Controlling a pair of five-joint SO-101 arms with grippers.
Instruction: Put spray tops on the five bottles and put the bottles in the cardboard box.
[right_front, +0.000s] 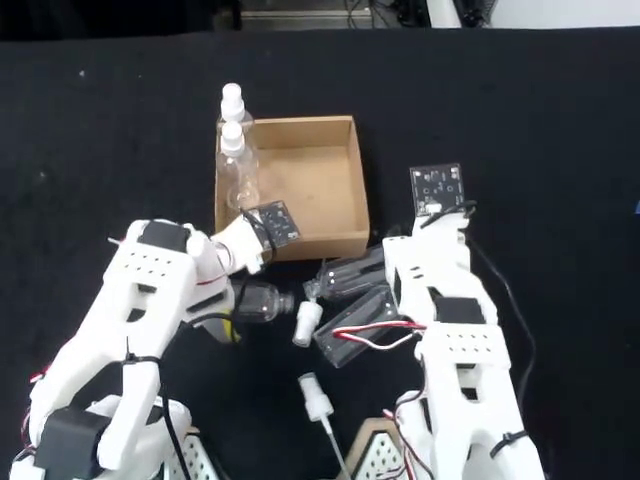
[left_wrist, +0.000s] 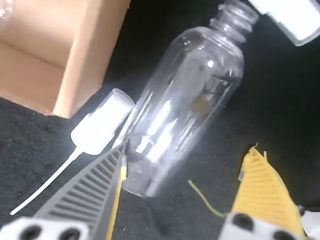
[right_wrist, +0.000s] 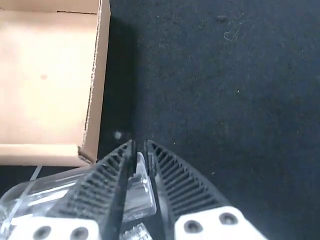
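Note:
A capless clear bottle (left_wrist: 190, 95) lies on the black table, its base between the wide fingers of my left gripper (left_wrist: 189, 150), which is open; the yellow finger (left_wrist: 260, 185) stands apart from it. From above, that bottle (right_front: 265, 300) points toward a white spray top (right_front: 307, 322). My right gripper (right_wrist: 140, 147) is shut and empty above another clear bottle (right_wrist: 45, 197) beside the cardboard box (right_wrist: 97, 75); it sits in front of the box (right_front: 318, 290). A second spray top (right_front: 318, 400) lies nearer the arm bases. Two capped bottles (right_front: 235, 160) stand at the box's left wall (right_front: 222, 190).
The box (right_front: 360, 200) sits mid-table with bare floor inside. The spray top with its long dip tube (left_wrist: 100, 125) lies close to my left gripper's grey finger. Open black cloth lies right of the box and behind it.

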